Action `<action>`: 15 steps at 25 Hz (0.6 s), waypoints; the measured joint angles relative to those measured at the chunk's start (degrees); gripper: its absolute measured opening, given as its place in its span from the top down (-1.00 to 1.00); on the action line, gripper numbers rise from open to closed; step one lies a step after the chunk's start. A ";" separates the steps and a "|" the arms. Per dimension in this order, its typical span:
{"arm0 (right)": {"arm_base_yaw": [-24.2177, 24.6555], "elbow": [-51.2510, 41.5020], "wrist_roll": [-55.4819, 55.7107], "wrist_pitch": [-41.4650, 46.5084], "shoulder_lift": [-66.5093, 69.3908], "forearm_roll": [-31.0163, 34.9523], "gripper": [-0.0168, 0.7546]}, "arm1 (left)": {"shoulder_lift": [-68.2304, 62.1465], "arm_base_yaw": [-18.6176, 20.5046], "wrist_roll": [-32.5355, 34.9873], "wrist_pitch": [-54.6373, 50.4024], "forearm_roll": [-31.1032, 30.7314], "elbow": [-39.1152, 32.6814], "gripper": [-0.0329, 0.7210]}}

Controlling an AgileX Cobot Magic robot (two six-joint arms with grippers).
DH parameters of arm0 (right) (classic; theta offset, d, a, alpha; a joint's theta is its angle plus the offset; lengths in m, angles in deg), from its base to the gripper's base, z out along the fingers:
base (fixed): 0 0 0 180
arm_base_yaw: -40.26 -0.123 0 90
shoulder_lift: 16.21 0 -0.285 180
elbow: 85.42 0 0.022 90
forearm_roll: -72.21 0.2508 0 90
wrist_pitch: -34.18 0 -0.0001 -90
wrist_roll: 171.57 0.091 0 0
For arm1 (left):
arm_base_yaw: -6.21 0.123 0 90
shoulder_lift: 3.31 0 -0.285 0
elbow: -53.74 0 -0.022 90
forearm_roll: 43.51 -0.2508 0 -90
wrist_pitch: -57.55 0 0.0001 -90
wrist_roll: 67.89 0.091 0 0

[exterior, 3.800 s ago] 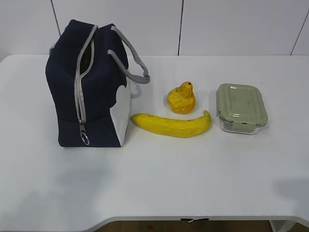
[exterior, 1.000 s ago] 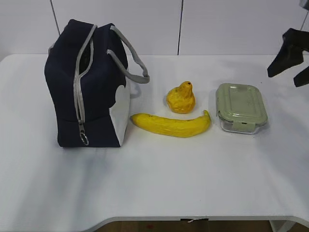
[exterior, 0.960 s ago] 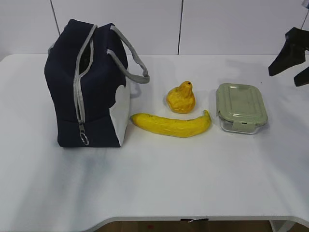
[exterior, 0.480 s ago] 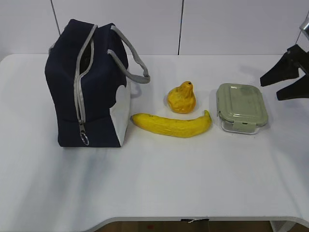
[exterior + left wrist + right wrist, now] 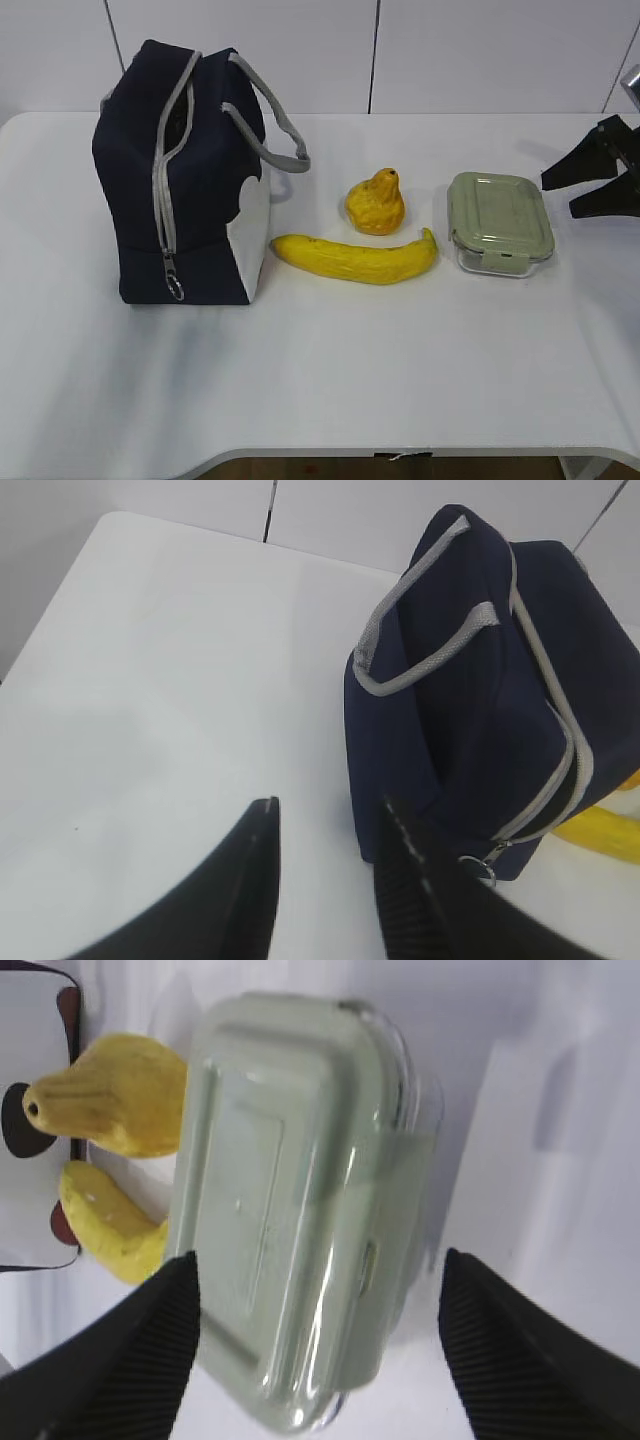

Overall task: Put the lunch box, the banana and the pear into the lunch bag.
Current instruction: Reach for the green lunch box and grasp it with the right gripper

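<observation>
Nothing is packed yet. On your left the lunch bag [image 5: 180, 175] stands on the desk [image 5: 330, 370], its zipper partly undone. The left end effector [image 5: 325, 880] hangs beside it, jaws parted and empty. Then come the banana [image 5: 355, 258] and the pear [image 5: 376, 204], then the lunch box [image 5: 499, 222], with the right end effector [image 5: 590, 185] spread wide just beside it, gripping nothing. All three items remain.

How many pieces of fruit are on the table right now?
2. The pear sits between the lunch bag and the lunch box; the banana lies just in front of it.
</observation>
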State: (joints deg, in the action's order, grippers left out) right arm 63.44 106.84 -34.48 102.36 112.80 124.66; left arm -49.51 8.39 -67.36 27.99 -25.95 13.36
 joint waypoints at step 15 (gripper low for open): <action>0.10 4.85 -1.06 0.00 6.27 1.95 -0.57 | -0.14 0.00 0.00 0.83 0.22 0.00 0.26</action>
State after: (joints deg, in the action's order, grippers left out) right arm 63.54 111.69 -35.54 102.36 119.07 126.61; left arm -49.65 8.39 -67.36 28.82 -25.72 13.36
